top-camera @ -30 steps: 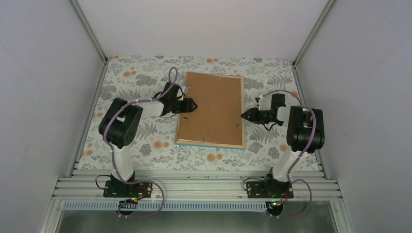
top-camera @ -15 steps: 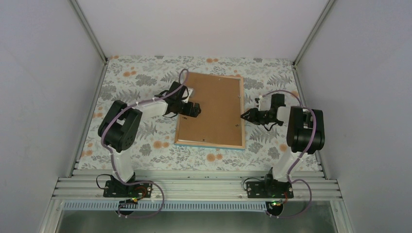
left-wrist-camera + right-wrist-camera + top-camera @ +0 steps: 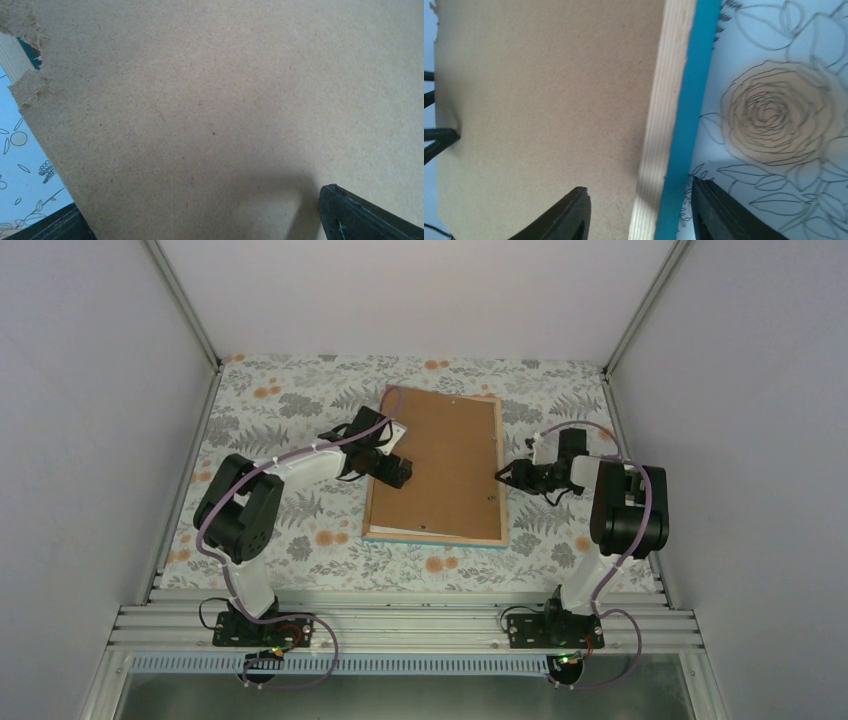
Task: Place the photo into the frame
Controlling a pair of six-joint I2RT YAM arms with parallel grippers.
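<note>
Top external: 1 counter w/ floral cover, walled left, right & far. 2 arms, bases at near edge.

1 frame lies face down mid-counter, wood back up, teal showing along near edge. In it: 1 brown backing board covering nearly the whole opening. The photo shows only as a thin white strip under the board's near-left edge; rest hidden.

Left end effector sits at the board's left edge, about halfway along. Left wrist: fingers spread wide, board filling the view betw. them, chipped board corner at upper left.

Right end effector is at the frame's right rail. Right wrist: jaws part-open & straddling the rail, 1 finger over the board, 1 over the cover; contact w/ rail can't be told.
</note>
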